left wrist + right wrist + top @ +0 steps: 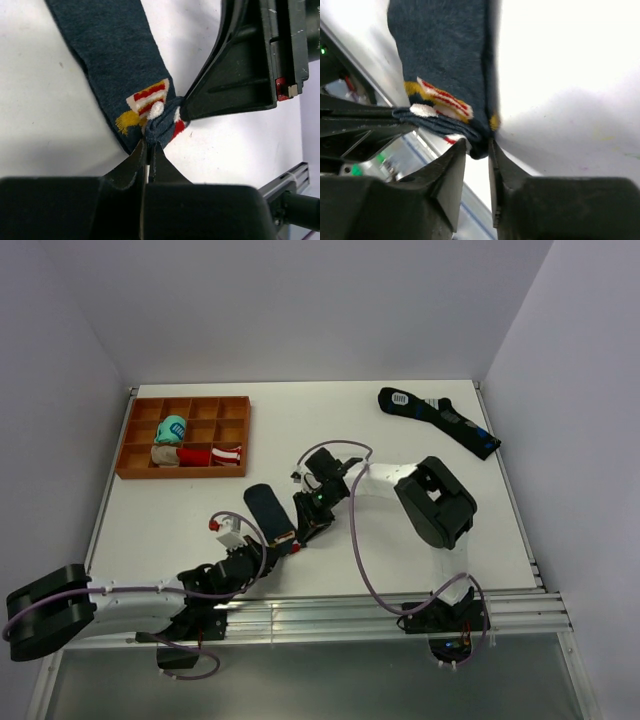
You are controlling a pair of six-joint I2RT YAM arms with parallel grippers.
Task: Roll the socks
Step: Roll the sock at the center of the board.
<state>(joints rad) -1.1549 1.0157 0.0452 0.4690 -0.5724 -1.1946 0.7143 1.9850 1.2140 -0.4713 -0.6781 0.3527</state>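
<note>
An orange divided tray (247, 436) sat at the far left of the white worktop (330, 412). A teal bundle (171, 429) lay in a middle-row compartment, with beige (165, 454) and red-white (217, 454) bundles in the near row. A long dark sock (440, 420) lay far right

Matt fuzzy knit cloth: short dark navy sock pair (115, 55), stitched red-white-yellow patch (147, 97). Smooth matt plastic: black left gripper (150, 146). Smooth, faint sheen: white table (45, 110).
</note>
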